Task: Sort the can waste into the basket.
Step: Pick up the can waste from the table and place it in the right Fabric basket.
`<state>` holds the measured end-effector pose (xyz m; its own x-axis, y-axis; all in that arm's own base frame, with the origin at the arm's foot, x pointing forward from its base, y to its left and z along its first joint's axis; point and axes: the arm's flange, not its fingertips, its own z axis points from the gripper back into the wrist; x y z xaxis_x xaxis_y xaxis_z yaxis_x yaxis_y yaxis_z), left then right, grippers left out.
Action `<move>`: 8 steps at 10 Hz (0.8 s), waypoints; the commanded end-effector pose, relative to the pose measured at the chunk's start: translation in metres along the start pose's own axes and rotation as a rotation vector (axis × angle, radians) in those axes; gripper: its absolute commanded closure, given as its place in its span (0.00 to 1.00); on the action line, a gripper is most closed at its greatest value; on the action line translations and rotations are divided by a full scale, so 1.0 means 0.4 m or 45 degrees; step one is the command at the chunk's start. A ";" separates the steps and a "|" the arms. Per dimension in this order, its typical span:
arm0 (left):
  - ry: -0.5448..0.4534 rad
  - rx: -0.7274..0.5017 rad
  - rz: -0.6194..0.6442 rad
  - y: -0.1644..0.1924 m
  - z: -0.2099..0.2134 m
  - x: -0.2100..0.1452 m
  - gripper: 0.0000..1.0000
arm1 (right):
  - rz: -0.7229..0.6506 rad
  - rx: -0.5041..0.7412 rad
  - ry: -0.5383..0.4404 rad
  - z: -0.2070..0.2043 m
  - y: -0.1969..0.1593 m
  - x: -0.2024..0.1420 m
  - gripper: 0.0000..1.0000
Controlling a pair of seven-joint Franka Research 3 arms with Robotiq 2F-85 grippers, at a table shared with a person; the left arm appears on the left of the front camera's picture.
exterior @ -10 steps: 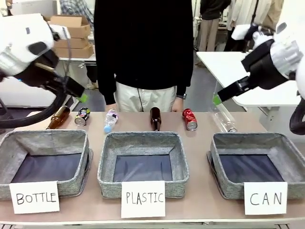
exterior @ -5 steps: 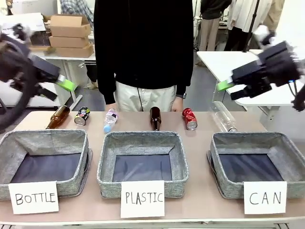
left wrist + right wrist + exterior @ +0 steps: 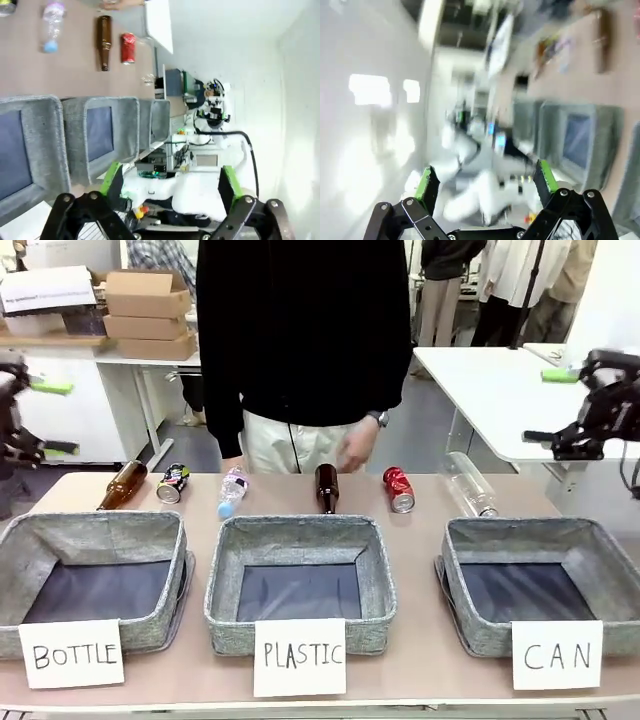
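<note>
One table (image 3: 420,540) carries three grey baskets in a row, carded BOTTLE (image 3: 95,523), PLASTIC (image 3: 300,527) and, at the robot's right, the CAN basket (image 3: 520,530) with nothing in it. One person (image 3: 300,330) stands at the far edge. The two grippers sit high at the picture's sides. The left gripper (image 3: 50,418) has its jaws spread wide and bare, as its wrist view (image 3: 170,182) confirms. The right gripper (image 3: 550,406) is likewise agape and holds nothing (image 3: 486,179). Behind the baskets lie two brown bottles (image 3: 123,485) (image 3: 326,487), two clear plastic bottles (image 3: 232,491) (image 3: 468,485) and two cans. The red can (image 3: 398,489) lies behind the gap between the PLASTIC and CAN baskets, and the dark can (image 3: 173,483) lies behind the BOTTLE basket. A second ago both arms reached in over the table's far corners; they have since drawn back to the edges, while every bottle, can and basket has kept its place. The person's hand (image 3: 355,448) now is raised higher, between the middle brown bottle and the red can. The larger clear bottle lies between the red can and the CAN basket's far corner.
</note>
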<state>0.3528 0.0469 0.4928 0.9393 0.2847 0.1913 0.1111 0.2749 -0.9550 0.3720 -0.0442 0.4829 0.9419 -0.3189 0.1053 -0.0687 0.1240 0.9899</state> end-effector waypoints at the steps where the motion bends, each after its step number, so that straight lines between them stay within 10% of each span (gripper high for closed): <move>1: 0.039 -0.020 -0.098 -0.054 0.006 -0.022 0.00 | 0.146 0.063 0.132 -0.002 0.039 -0.025 0.00; 8: 0.039 -0.020 -0.098 -0.054 0.006 -0.022 0.00 | 0.146 0.063 0.132 -0.002 0.039 -0.025 0.00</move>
<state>0.3401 0.0426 0.5137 0.9423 0.2374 0.2361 0.1603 0.2993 -0.9406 0.3573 -0.0398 0.4977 0.9622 -0.2034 0.1813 -0.1588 0.1222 0.9797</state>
